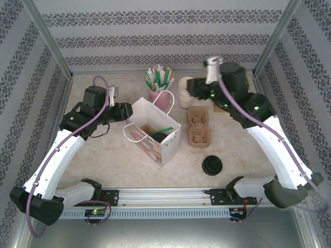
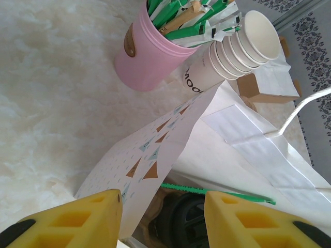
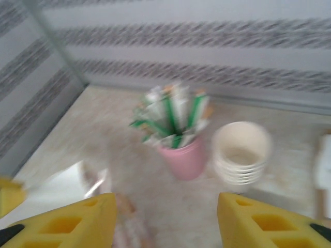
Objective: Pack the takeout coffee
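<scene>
The takeout coffee (image 1: 161, 136) sits low inside the white patterned paper bag (image 1: 168, 144), its round black lid (image 2: 192, 223) showing beside a brown carrier (image 1: 147, 129) and under a green straw (image 2: 217, 192). My left gripper (image 1: 125, 111) is at the bag's left rim. Its fingers stand apart astride the bag's patterned wall (image 2: 150, 155), one outside and one over the opening, without pinching it. My right gripper (image 1: 190, 88) hangs at the back near the stacked cream cups (image 1: 185, 92), open and holding nothing; its view is blurred, and the gripper (image 3: 166, 204) has only table between its fingers.
A pink cup of green and white sticks (image 1: 160, 95) stands behind the bag. A second brown carrier (image 1: 199, 126) lies to the bag's right. A loose black lid (image 1: 212, 165) lies near the front. Patterned walls close in the table.
</scene>
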